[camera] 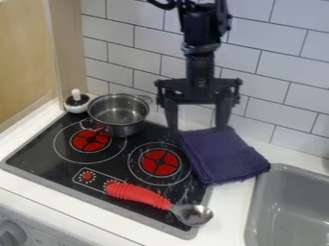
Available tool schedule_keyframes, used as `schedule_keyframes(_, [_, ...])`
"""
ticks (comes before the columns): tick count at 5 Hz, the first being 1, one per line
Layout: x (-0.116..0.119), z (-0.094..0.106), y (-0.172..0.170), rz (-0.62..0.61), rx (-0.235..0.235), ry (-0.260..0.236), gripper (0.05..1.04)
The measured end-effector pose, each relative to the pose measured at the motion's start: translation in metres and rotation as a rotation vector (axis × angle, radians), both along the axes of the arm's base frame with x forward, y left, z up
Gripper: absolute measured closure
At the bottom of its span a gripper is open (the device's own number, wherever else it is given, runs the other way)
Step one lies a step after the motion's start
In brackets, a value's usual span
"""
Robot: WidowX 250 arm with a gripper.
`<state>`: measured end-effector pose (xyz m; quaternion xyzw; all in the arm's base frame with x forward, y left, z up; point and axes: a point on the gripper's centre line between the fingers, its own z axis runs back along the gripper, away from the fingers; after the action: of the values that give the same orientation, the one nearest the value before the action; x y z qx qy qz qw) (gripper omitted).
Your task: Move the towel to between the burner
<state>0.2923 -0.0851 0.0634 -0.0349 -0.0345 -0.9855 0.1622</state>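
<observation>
My gripper point(197, 128) hangs at the back of the stove, pointing down, with its two fingers spread wide apart. Just below the fingertips is the folded dark purple towel point(221, 156), lying partly on the cooktop's right edge and partly on the white counter. Whether the fingertips touch its back edge, I cannot tell. Two red burners show on the black cooktop: the left burner point(91, 141) and the right burner point(159, 162), the latter just left of the towel.
A metal pot point(119, 115) stands at the back left behind the left burner, near a white-topped shaker point(77, 102). A red-handled spoon point(138, 194) lies across the cooktop's front. The grey sink point(292, 206) is at the right; a tiled wall point(276, 96) rises behind.
</observation>
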Motion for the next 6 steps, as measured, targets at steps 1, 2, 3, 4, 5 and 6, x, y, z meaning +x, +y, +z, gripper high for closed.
schedule_keyframes(1, [0.004, -0.014, -0.018, -0.014, 0.031, 0.044, 0.084])
schedule_keyframes(2, [0.023, -0.015, -0.025, 0.001, 0.041, 0.042, 0.084])
schedule_keyframes(3, [0.035, -0.022, -0.029, 0.01, 0.046, 0.065, 0.084])
schedule_keyframes(4, [0.044, -0.028, -0.03, 0.013, 0.062, 0.067, 0.084])
schedule_keyframes(5, [0.048, -0.039, -0.031, 0.014, 0.071, 0.09, 0.084])
schedule_keyframes(6, [0.051, -0.041, -0.028, 0.019, 0.09, 0.072, 0.084])
